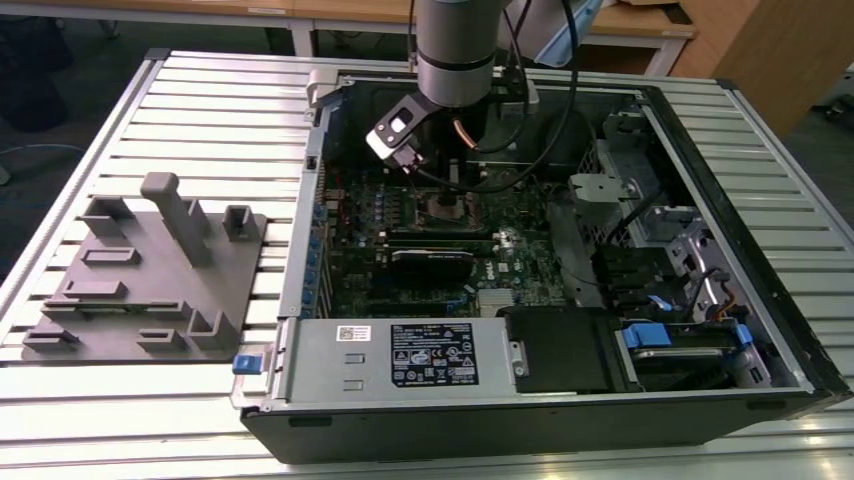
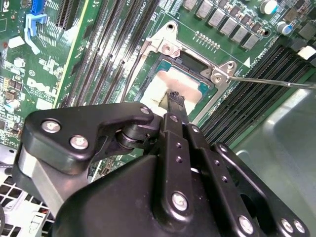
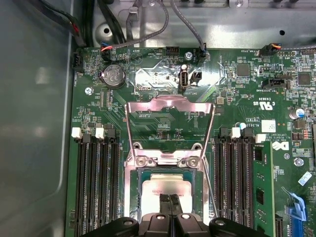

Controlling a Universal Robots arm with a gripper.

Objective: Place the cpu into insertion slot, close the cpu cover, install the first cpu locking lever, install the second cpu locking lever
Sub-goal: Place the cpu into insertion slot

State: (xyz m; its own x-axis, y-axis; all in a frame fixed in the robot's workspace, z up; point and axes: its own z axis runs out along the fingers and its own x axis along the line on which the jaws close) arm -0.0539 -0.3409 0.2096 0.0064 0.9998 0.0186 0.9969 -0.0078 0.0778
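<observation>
**Inspector:** Status of the cpu (image 3: 168,183)?

**Assessor:** It sat flat in the insertion slot (image 3: 132,195), silver face up. I judged the first step complete.

**Inspector:** And the gripper (image 3: 170,200)?

**Assessor:** Its fingers (image 2: 176,100) were closed against each other and gripped nothing. The tips were on or just above the cpu's face; contact could not be confirmed.

**Inspector:** The cpu cover (image 3: 170,102)?

**Assessor:** It was swung fully back, lying open beyond the slot. Not closed.

**Inspector:** Levers?

**Assessor:** One thin locking lever (image 2: 266,82) stood free beside the slot, unlatched. The cover and both levers were outstanding.
</observation>
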